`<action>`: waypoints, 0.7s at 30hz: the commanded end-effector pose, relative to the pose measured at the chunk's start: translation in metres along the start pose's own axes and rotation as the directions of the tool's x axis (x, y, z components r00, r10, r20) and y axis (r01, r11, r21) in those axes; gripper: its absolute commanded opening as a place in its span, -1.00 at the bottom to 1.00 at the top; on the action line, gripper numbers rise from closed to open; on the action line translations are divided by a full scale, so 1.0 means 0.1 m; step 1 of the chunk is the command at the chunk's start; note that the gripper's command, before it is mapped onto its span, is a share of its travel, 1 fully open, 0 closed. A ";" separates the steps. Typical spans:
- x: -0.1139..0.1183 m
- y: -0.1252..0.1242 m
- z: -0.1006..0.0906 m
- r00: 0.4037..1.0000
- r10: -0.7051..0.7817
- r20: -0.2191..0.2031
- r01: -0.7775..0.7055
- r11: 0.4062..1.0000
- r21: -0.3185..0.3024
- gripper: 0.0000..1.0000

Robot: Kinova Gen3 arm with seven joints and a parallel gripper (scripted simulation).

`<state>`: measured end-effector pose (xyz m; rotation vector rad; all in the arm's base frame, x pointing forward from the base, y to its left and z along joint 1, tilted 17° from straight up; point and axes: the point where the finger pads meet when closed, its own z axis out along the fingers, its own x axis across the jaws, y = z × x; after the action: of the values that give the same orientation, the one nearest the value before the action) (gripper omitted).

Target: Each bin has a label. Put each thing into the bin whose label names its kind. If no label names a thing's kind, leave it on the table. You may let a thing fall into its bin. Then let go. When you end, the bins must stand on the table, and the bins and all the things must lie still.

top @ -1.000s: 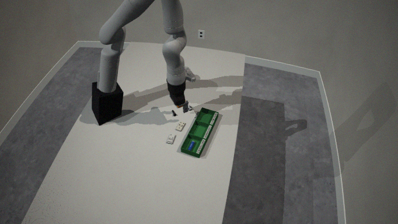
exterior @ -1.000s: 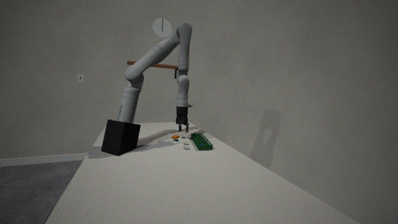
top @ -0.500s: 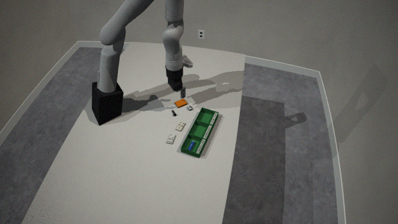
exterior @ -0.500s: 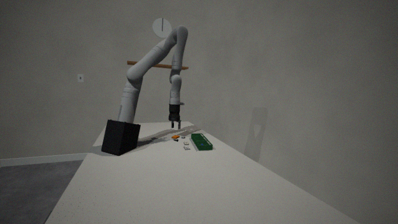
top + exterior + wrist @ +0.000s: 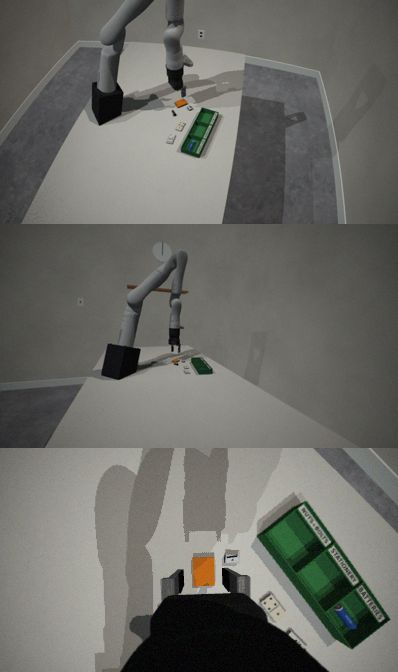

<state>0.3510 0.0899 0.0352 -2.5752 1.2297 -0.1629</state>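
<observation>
On my far left the arm's black pedestal (image 5: 99, 112) stands on the worktop (image 5: 131, 181). Next I see the claw (image 5: 205, 583) hanging above the worktop, fingers spread wide with nothing between them; in the wrist view the orange block (image 5: 204, 571) lies on the worktop between the two fingers, not touching them as far as I can tell. A small black bolt (image 5: 173, 112) lies nearby, then two pale dice-like tiles (image 5: 180, 126) (image 5: 171, 139). A little white-grey piece (image 5: 231, 557) sits just right of the orange block. Furthest right stands the green bin (image 5: 272, 550), labelled NUTS+BOLTS, STATIONERY, BATTERIES; a blue battery (image 5: 345, 617) lies in the BATTERIES compartment.
</observation>
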 end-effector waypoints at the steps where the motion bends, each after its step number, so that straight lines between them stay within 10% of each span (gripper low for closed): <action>1: 0.02 0.01 0.00 1.000 0.003 -0.001 -0.003 1.000 0.000 1.00; 21: 0.03 0.03 0.20 1.000 0.003 -0.001 -0.003 1.000 0.000 1.00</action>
<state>0.3602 0.0846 0.0275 -2.5624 1.2384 -0.1935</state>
